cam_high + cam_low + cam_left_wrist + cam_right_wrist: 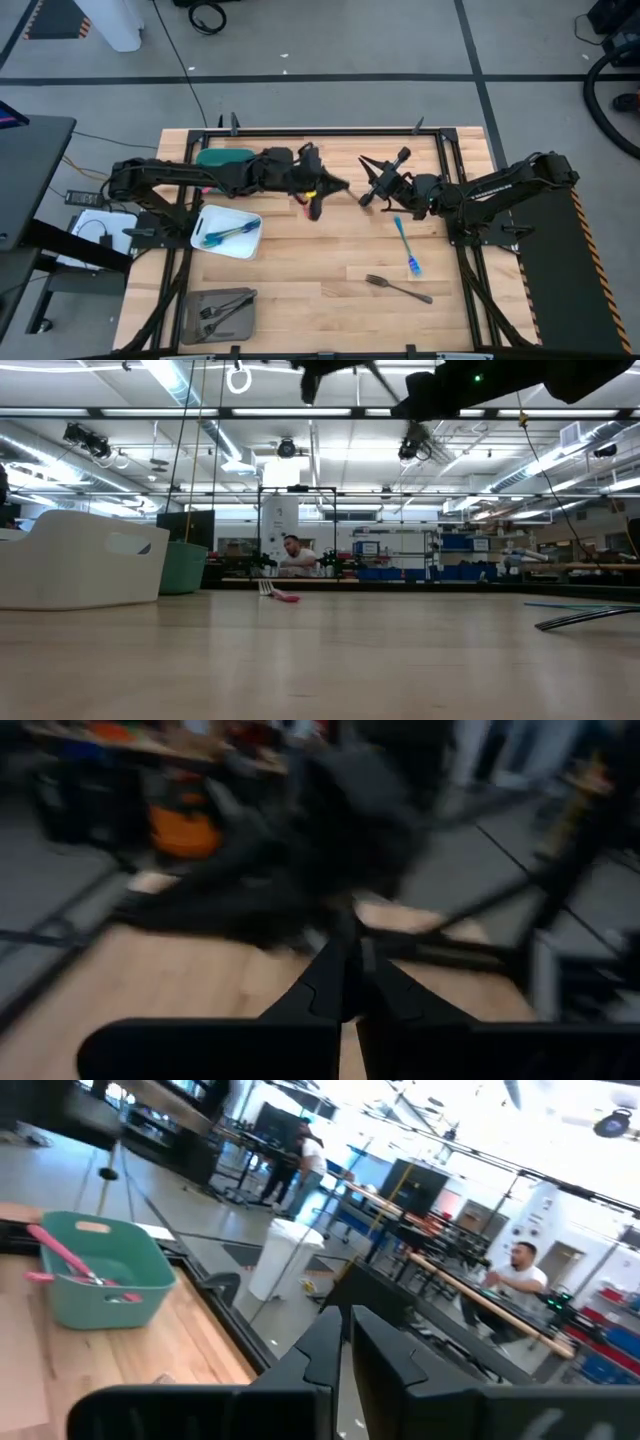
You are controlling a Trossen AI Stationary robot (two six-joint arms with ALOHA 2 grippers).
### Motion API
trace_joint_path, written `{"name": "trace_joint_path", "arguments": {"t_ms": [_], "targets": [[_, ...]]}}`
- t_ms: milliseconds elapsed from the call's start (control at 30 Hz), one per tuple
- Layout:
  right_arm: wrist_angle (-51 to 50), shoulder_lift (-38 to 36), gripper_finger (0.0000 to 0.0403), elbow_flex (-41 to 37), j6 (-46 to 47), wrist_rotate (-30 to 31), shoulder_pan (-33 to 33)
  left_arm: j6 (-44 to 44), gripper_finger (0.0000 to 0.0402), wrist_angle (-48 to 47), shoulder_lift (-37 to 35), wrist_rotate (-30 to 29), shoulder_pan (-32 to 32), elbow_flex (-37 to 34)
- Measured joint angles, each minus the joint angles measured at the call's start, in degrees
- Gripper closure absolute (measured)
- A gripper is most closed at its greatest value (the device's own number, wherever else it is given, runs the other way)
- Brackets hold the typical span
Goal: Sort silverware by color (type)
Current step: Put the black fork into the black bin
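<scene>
My left gripper and my right gripper are close but apart, raised above the table's middle. The left one is shut on nothing. The right one's fingers stand a narrow slit apart. A red-handled fork lies flat on the table under the left gripper. A blue utensil and a dark grey fork lie flat at the near right. My left gripper has nothing between its two fingers, coming level from the table's left. I cannot tell whether my right gripper holds a utensil.
On the left stand a green bin with red utensils at the far side, a white bin with blue ones, and a grey bin with dark forks near the front edge. People show in the room beyond.
</scene>
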Motion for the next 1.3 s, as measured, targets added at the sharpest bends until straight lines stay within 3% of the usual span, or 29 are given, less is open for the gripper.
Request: {"name": "trace_joint_path", "arguments": {"t_ms": [67, 333, 433, 633, 900, 1300], "targets": [[0.0, 0.0, 0.0368, 0.0, -0.2, 0.9, 0.0, -0.7, 0.038, -7.2, -1.7, 2.3, -0.9, 1.3], [2.1, -0.2, 0.0367, 0.0, -3.8, 1.0, 0.1, -1.4, 0.0377, -39.9, -4.3, 2.5, -6.3, 12.1], [3.4, -0.3, 0.0367, 0.0, -3.9, 1.0, -0.1, -5.4, 0.0376, -52.9, -4.4, 2.5, -8.4, 16.8], [5.4, -0.3, 0.0367, 0.0, -6.7, 1.1, -1.0, -15.1, 0.0376, -69.3, -4.4, 2.6, -13.8, 22.4], [5.6, -0.3, 0.0367, 0.0, -6.8, 1.2, -2.4, -30.5, 0.0375, -81.9, -4.4, 2.6, -24.7, 19.9], [5.6, -0.3, 0.0368, 0.0, -6.2, 0.9, -2.4, -52.3, 0.0375, -86.5, -4.3, 0.2, -38.3, 15.0]]}}
